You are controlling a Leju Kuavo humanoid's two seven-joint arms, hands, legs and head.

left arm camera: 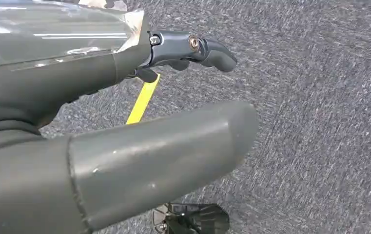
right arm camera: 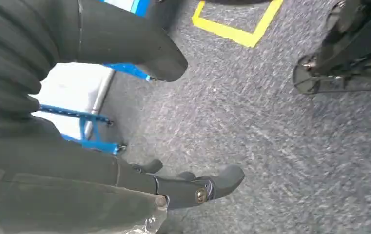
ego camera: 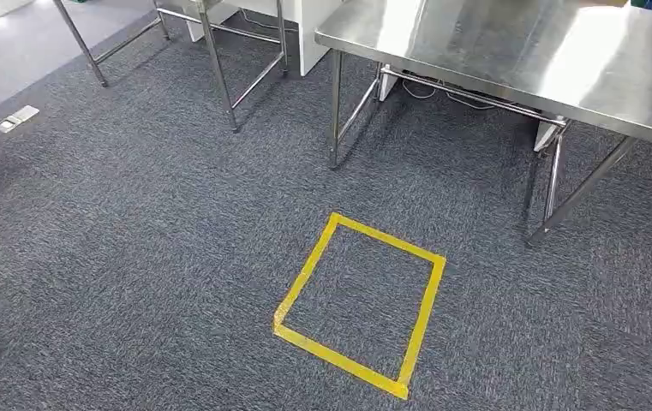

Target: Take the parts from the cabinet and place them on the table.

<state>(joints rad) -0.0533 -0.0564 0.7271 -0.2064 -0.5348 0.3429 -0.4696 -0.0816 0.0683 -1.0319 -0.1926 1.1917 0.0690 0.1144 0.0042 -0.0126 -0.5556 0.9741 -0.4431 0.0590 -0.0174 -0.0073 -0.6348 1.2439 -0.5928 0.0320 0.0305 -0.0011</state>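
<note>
Steel table (ego camera: 511, 51) ahead, yellow tape square (ego camera: 361, 295) marking the standing spot; left hand (left arm camera: 125, 122) and right hand (right arm camera: 100, 146) hang empty, fingers apart.

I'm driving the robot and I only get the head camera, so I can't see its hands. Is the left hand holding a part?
Observer: No. The left hand holds nothing. Its thumb and fingers are apart above the grey carpet.
Operator: And the right one?
Observer: The right hand holds nothing either, and its thumb and fingers are apart too.
Operator: Is anything near it?
Observer: Yes, a blue metal frame stands on the carpet close to that hand, with something white behind it.
</note>
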